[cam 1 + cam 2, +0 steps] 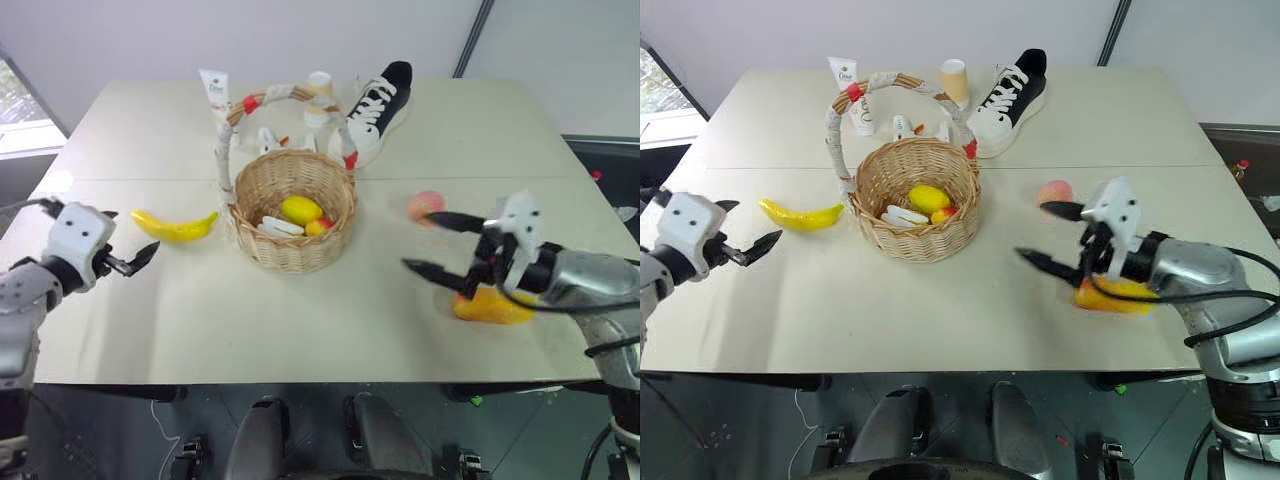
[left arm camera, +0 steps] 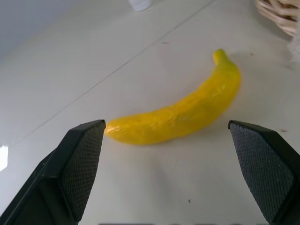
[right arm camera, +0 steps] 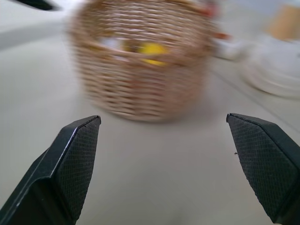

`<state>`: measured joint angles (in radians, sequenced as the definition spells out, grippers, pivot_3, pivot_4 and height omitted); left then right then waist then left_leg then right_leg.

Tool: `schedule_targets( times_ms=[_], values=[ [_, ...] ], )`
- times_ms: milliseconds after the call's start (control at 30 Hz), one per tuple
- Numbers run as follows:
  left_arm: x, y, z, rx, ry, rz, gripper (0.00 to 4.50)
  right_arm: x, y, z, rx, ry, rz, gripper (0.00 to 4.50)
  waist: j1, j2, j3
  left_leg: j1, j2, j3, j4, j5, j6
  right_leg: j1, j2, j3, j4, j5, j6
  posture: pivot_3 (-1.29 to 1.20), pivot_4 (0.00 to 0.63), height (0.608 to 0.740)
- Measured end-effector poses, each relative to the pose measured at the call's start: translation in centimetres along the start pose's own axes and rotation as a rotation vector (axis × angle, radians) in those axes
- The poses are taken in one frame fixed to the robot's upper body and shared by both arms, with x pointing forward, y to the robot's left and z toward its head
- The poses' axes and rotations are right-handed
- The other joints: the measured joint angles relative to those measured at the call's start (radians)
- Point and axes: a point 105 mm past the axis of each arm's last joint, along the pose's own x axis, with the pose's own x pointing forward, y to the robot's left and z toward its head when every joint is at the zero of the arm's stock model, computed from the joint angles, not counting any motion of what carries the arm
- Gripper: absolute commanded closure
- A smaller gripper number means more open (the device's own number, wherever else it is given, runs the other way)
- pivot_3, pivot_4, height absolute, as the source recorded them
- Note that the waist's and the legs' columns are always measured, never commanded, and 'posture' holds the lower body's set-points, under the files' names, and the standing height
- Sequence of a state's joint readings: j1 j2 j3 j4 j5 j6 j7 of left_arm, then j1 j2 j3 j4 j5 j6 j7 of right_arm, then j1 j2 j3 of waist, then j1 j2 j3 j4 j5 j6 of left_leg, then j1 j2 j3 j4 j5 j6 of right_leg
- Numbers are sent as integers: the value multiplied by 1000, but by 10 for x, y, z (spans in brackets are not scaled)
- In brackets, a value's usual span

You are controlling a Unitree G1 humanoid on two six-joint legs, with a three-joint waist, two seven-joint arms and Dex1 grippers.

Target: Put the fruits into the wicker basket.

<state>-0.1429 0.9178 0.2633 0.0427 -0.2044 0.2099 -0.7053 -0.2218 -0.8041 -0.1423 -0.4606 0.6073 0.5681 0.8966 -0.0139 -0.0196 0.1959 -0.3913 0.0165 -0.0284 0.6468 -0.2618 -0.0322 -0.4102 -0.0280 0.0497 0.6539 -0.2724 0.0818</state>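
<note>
Pale tabletop (image 1: 300, 300) fills the scene, with the basket (image 1: 295, 222) near its middle, holding a yellow fruit (image 1: 300, 210) and some small white pieces. Behind it stand a tube (image 1: 215, 92), a cup (image 1: 319, 97) and a shoe (image 1: 375, 110). Left of the basket and just beside it lies the banana (image 1: 175, 227); the left gripper (image 1: 135, 262) hovers near its far end, fingers spread wide, empty. On the right, the peach (image 1: 426, 206) sits apart from the basket, and the mango (image 1: 490, 306) lies nearer the table's front edge. Over the mango, the right gripper (image 1: 432, 243) points toward the basket, fingers wide apart, holding nothing.
</note>
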Motion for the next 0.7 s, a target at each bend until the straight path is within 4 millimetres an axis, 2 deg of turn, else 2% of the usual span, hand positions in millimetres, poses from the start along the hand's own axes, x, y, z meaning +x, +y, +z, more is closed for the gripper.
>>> schedule_targets(
  times_ms=[167, 233, 567, 667, 700],
  values=[
    [24, -3, 2, 131, 70, -173, 0, 30, 29, 23, -23, -77, 153, 15, -6, 0, 0, 0, 0, 2, 0, 0, 0, -1, 3, -1, 0, 0, 0, 0, 150, 740],
    [32, -1, 4, 158, 86, -227, 0, 37, 39, 26, -25, -89, 201, 15, -4, 0, 0, -1, -1, 2, 0, 0, 0, -1, 3, -2, 0, 0, 0, 0, 150, 740],
    [65, -3, -9, 148, 195, -406, 0, 49, 48, 22, -5, -99, 219, 15, -2, -1, 0, -4, -2, 2, 2, -1, 1, -2, 2, -2, 1, 0, 0, 0, 150, 740],
    [71, -1, -8, 150, 197, -413, 854, 49, 48, 22, -5, -102, 208, 0, -2, -1, 0, -3, -2, 2, 3, -1, 2, -2, 2, -2, 1, 0, 0, 0, 150, 740],
    [73, -2, -8, 149, 193, -418, 1346, 50, 47, 22, -6, -102, 203, 0, -2, -1, 0, -3, -2, 2, 3, -1, 2, -2, 3, -2, 1, 0, 0, 0, 150, 740]
  ],
)
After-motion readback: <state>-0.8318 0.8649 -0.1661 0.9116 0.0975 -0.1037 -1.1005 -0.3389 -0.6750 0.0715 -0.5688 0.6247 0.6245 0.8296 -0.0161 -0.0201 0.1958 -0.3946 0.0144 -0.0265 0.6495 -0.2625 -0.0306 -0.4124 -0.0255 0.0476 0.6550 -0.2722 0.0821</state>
